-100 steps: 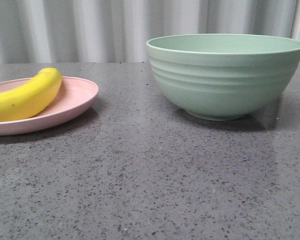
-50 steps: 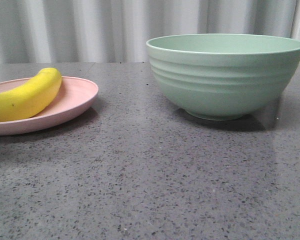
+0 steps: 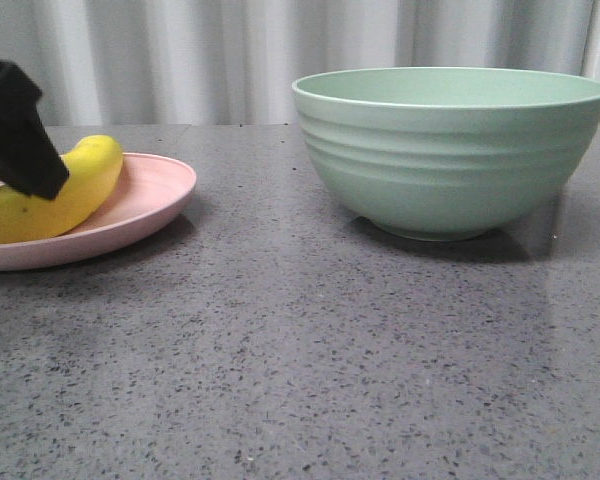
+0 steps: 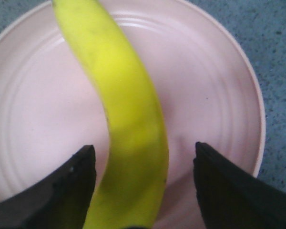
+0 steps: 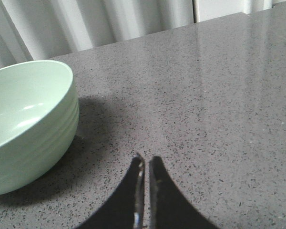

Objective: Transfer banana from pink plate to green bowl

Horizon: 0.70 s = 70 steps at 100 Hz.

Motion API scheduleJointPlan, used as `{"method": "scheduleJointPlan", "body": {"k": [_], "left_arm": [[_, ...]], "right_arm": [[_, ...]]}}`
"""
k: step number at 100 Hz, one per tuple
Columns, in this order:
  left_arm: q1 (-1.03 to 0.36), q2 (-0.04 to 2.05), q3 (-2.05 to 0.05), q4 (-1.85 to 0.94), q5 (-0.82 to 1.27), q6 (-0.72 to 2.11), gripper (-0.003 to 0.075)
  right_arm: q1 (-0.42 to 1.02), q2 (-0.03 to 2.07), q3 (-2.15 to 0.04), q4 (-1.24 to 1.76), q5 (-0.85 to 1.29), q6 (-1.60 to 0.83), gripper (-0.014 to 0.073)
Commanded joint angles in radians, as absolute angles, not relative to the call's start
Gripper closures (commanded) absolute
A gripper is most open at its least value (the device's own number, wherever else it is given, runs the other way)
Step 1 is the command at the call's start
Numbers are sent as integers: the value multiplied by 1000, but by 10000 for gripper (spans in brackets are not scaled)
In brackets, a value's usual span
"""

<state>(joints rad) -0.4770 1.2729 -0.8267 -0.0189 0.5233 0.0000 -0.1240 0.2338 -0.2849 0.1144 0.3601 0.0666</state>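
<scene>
The yellow banana [image 3: 75, 190] lies on the pink plate [image 3: 155, 195] at the left of the table. In the left wrist view the banana [image 4: 121, 109] runs between my open left gripper [image 4: 143, 155], one finger on each side, neither touching it, over the plate [image 4: 214, 95]. In the front view only a black part of the left gripper [image 3: 15, 125] shows over the banana's near end. The green bowl [image 3: 450, 150] stands at the right, empty as far as I can see in the right wrist view [image 5: 24, 124]. My right gripper [image 5: 146, 162] is shut and empty above the table beside the bowl.
The table is a grey speckled stone surface [image 3: 300, 350]. A pale corrugated wall [image 3: 230, 60] runs behind it. The stretch of table between plate and bowl shows only the stone top.
My left gripper has come into the front view from the left and now hangs over the banana. The banana, plate and bowl have not moved.
</scene>
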Motion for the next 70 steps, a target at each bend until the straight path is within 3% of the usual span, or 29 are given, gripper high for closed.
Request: {"method": "scheduleJointPlan", "body": {"k": [1,30,42,59,70], "left_arm": [[-484,1278,-862,-14,508,0,309],[-484,1316,-862,0,511,0,334],[-484,1316,-862,0,511,0,469],[-484,1316,-862,28,511,0,737],[-484,1312,-864,33,511,0,738]], "right_arm": [[-131,250,-322,117,277,58,666],[-131,250,-322,117,277,58,666],[-131,250,-322,117,291,58,666],[-129,250,-324,115,303,52,665],[-107,250,-332,109,335,48,665]]}}
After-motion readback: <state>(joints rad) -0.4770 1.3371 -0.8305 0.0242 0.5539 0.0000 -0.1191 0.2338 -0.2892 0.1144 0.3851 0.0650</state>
